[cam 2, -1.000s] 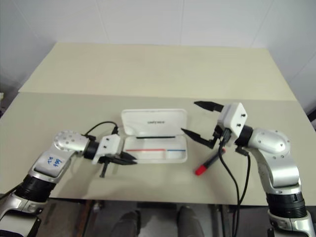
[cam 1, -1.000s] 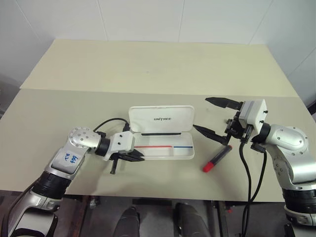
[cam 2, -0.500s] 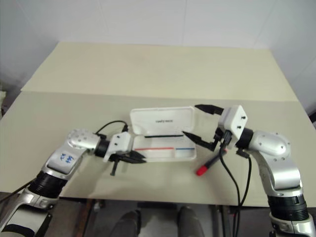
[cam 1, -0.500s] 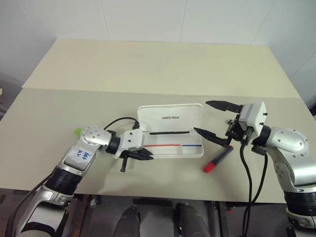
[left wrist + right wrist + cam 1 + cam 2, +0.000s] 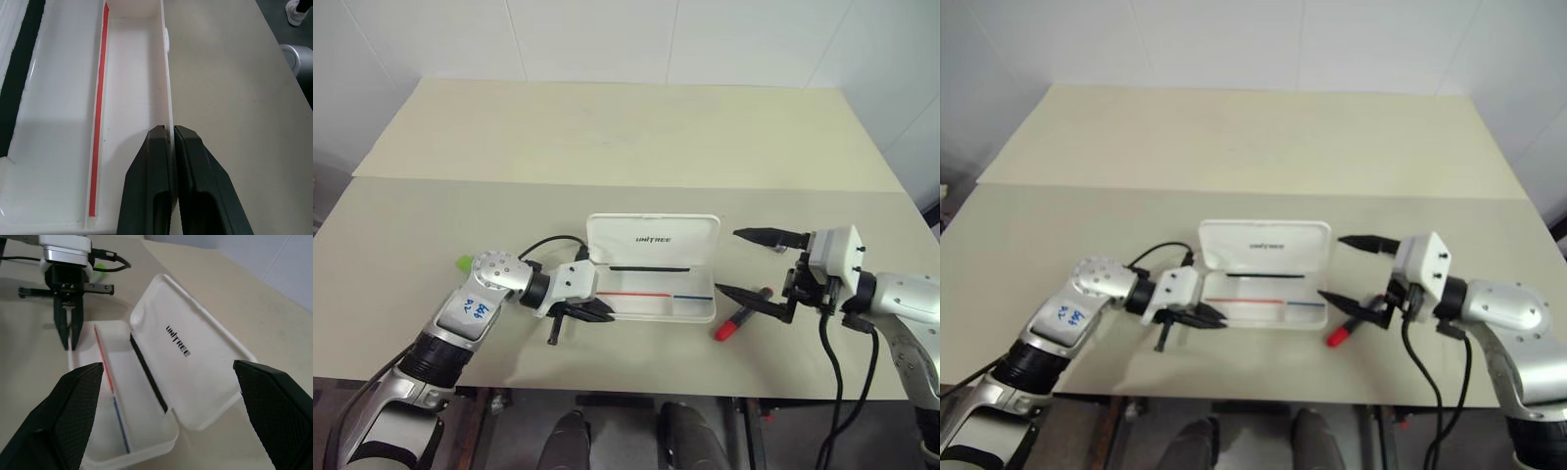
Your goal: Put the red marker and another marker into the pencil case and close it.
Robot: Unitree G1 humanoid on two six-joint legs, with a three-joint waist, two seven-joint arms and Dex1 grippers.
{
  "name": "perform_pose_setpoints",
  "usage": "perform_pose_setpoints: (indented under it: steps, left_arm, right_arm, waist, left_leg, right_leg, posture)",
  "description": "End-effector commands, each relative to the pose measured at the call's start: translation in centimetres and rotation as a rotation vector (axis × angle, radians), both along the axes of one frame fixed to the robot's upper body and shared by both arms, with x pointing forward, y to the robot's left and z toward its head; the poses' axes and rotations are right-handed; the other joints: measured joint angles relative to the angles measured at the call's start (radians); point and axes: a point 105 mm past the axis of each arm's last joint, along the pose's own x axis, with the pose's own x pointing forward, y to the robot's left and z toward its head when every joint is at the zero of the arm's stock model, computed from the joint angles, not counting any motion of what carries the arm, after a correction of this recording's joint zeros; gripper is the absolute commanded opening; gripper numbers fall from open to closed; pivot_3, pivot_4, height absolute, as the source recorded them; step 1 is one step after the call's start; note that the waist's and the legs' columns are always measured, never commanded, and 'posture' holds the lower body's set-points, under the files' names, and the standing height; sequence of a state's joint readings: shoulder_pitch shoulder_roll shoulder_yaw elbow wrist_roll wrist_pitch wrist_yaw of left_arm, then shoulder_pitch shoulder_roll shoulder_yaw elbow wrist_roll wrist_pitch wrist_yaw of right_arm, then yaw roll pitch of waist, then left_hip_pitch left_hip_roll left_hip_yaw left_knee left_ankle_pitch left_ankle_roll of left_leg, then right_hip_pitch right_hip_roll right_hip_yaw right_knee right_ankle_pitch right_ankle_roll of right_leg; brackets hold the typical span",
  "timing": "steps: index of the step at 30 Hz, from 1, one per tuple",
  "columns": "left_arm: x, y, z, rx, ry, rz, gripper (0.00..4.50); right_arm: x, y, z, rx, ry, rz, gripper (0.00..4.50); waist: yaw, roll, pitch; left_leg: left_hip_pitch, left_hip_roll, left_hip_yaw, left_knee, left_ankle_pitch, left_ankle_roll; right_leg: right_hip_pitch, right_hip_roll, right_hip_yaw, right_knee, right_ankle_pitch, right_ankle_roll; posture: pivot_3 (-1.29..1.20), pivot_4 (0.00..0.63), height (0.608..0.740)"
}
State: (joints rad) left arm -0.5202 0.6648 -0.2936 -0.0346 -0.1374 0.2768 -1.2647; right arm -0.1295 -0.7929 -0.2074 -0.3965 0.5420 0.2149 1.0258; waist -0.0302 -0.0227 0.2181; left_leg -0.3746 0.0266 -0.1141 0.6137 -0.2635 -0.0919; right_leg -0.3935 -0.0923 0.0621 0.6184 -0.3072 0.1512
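Left gripper pinches the pencil case wall; right gripper gapes, seemingly empty.

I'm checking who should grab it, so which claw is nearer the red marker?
Right. The right claw hangs open directly over the red marker, its lower finger crossing the marker's black end. The left claw is shut on the pencil case wall, across the case.

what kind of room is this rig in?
Probably a lab or test bay: a bare beige table against white panelled walls, with a white UNITREE pencil case, red marker and green object laid out.
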Motion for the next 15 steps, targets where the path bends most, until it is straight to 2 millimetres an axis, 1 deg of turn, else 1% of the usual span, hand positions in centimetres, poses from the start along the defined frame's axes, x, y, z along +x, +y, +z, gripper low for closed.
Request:
perform_pose_setpoints:
  steps: [1, 2, 3, 7, 9, 10, 12, 13, 15]
  left_arm:
    - [-0.3, -0.1, 0.1, 0.001, 0.008, 0.010, 0.26]
    - [-0.4, 0.0, 0.0, 0.007, 0.024, 0.013, 0.56]
    - [-0.4, -0.1, 0.0, 0.006, 0.024, 0.015, 0.75]
    - [-0.5, -0.5, 0.2, -0.004, 0.014, 0.014, 2.10]
    - [-0.6, -0.7, 0.5, -0.017, -0.002, -0.007, 2.82]
    - [-0.7, -0.7, 0.7, -0.020, 0.000, -0.014, 3.09]
    - [-1.0, -0.7, 1.2, -0.039, 0.002, -0.025, 3.82]
    - [-1.1, -0.7, 1.6, -0.053, 0.001, -0.025, 4.11]
    - [-1.4, -0.6, 2.7, -0.092, 0.001, -0.029, 4.11]
  right_arm:
    - [-0.8, 0.3, 1.3, -0.002, -0.048, 0.024, 4.50]
    - [-0.9, 0.4, 1.3, -0.002, -0.047, 0.027, 4.50]
    - [-0.9, 0.4, 1.3, -0.002, -0.047, 0.029, 4.50]
    - [-1.1, 0.7, 1.3, -0.002, -0.045, 0.038, 4.50]
    - [-1.0, 0.7, 1.3, 0.000, -0.045, 0.039, 4.50]
    - [-1.0, 0.8, 1.3, 0.001, -0.045, 0.040, 4.50]
    - [-0.9, 0.9, 1.2, 0.004, -0.044, 0.043, 4.50]
    - [-0.8, 0.9, 1.2, 0.006, -0.043, 0.045, 4.50]
    - [-0.7, 1.0, 1.1, 0.011, -0.042, 0.047, 4.50]
  waist:
    - [0.001, 0.000, 0.000]
    - [0.002, 0.000, 0.000]
    - [0.002, 0.000, 0.000]
    - [0.002, 0.000, 0.000]
    - [0.002, 0.000, 0.000]
    - [0.002, 0.000, 0.000]
    - [0.003, 0.000, 0.000]
    - [0.003, 0.000, 0.000]
    - [0.003, 0.000, 0.000]
  left_leg:
    - [0.000, 0.000, 0.000, 0.000, 0.000, 0.000]
    - [0.000, 0.000, 0.000, 0.000, 0.000, 0.000]
    - [0.000, 0.000, 0.000, 0.001, 0.000, 0.000]
    - [0.000, 0.000, 0.000, 0.001, 0.000, 0.000]
    - [0.000, 0.000, 0.000, 0.001, 0.000, 0.000]
    - [0.000, 0.000, 0.000, 0.001, 0.000, 0.000]
    - [0.000, 0.000, 0.000, 0.001, 0.000, 0.000]
    - [0.000, 0.000, 0.000, 0.001, 0.000, 0.000]
    - [0.000, 0.000, 0.000, 0.001, 0.000, 0.000]
  right_leg:
    - [0.000, 0.000, 0.000, 0.000, 0.000, 0.000]
    - [0.000, 0.000, 0.000, 0.000, 0.000, 0.000]
    - [0.000, 0.000, 0.000, 0.001, 0.000, 0.000]
    - [0.000, 0.000, 0.000, 0.000, 0.000, 0.000]
    - [0.000, 0.000, 0.000, 0.000, 0.000, 0.000]
    - [0.000, 0.000, 0.000, 0.000, 0.000, 0.000]
    - [0.000, 0.000, 0.000, 0.000, 0.000, 0.000]
    - [0.000, 0.000, 0.000, 0.000, 0.000, 0.000]
    - [0.000, 0.000, 0.000, 0.000, 0.000, 0.000]
  posture:
    - [0.00, 0.150, 0.740]
    - [0.00, 0.150, 0.740]
    - [0.00, 0.150, 0.740]
    - [0.00, 0.150, 0.740]
    - [0.00, 0.150, 0.740]
    - [0.00, 0.150, 0.740]
    - [0.00, 0.150, 0.740]
    - [0.00, 0.150, 0.740]
    - [0.00, 0.150, 0.740]
